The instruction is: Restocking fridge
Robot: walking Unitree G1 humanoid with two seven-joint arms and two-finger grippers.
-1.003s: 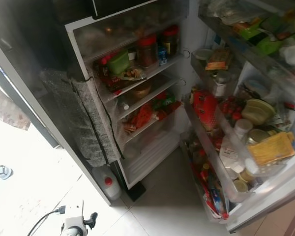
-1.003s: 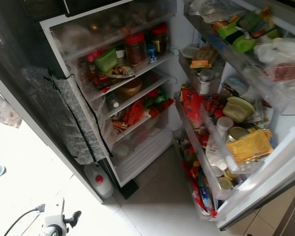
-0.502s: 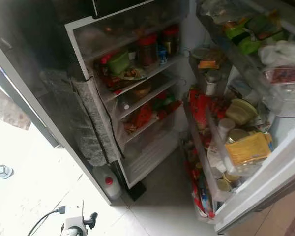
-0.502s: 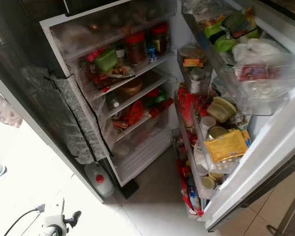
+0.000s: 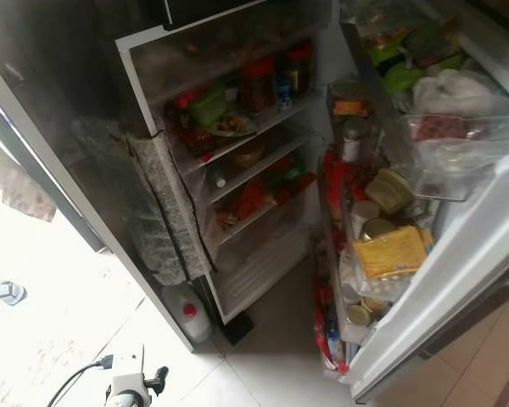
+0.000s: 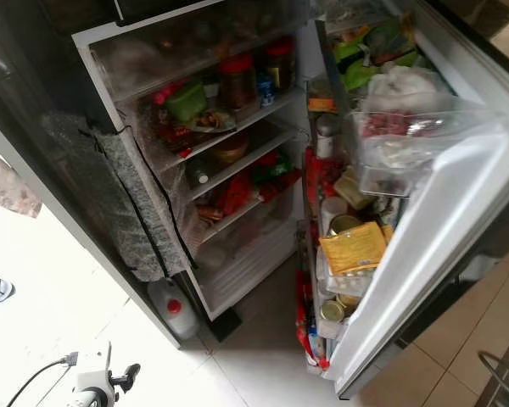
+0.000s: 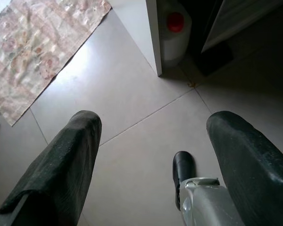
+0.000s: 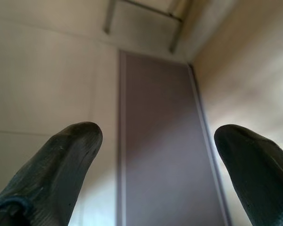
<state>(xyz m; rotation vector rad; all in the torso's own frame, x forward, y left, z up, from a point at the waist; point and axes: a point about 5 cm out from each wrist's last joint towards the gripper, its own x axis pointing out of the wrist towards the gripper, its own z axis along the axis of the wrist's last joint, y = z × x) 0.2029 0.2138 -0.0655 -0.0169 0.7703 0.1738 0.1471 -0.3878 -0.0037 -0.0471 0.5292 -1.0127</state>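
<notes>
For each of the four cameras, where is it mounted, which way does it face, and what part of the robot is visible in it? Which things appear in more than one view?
Left eye view: on the head, facing down into the open fridge; left gripper in view at the bottom.
Right eye view: beside it on the head, same scene, with the door nearer the middle.
Left wrist view: on the left wrist, facing the floor; left gripper jaws open.
Right wrist view: on the right wrist, facing the floor; right gripper jaws open.
Shared: the jug, in both eye views and the left wrist view.
</notes>
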